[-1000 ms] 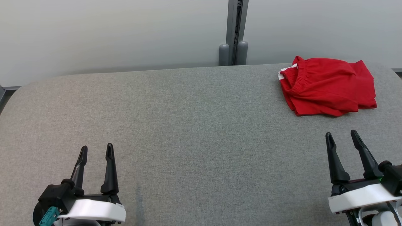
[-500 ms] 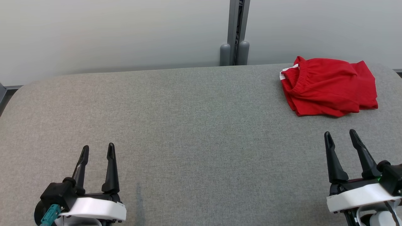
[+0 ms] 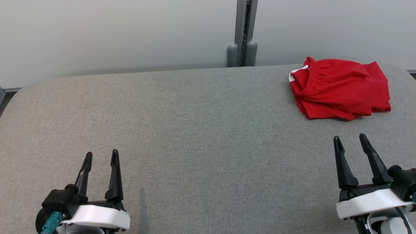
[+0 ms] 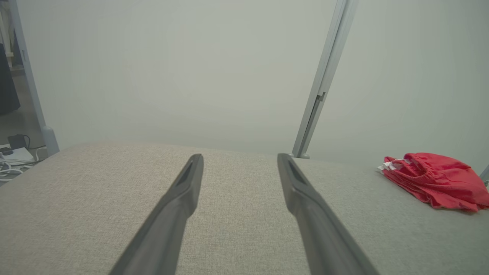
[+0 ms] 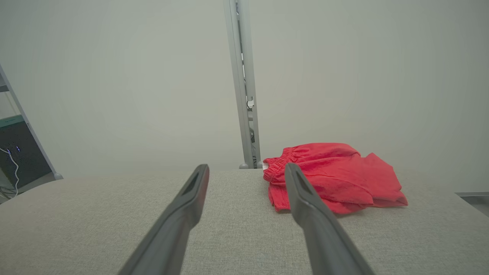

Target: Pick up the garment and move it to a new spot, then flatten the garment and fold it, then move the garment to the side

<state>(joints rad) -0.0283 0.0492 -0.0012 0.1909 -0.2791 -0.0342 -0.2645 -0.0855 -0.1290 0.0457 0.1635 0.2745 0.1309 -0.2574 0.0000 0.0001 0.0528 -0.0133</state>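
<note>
The garment (image 3: 339, 88) is a red pair of shorts with an elastic waistband and a white tag, lying folded at the far right of the grey table (image 3: 195, 130). It also appears as the red garment (image 4: 435, 179) at the right of the left wrist view and as the garment (image 5: 336, 177) ahead of the right fingers. My right gripper (image 3: 349, 140) stands open near the front right, a short way in front of the garment and apart from it. My left gripper (image 3: 101, 155) stands open at the front left, far from it. Both hold nothing.
A pale partition wall with a grey metal post (image 3: 242, 32) runs behind the table's far edge. The table's corners are rounded. Cables and a box (image 4: 13, 151) lie on the floor beyond the left end.
The right gripper has drifted slightly left; the left gripper has barely moved. The garment lies where it was.
</note>
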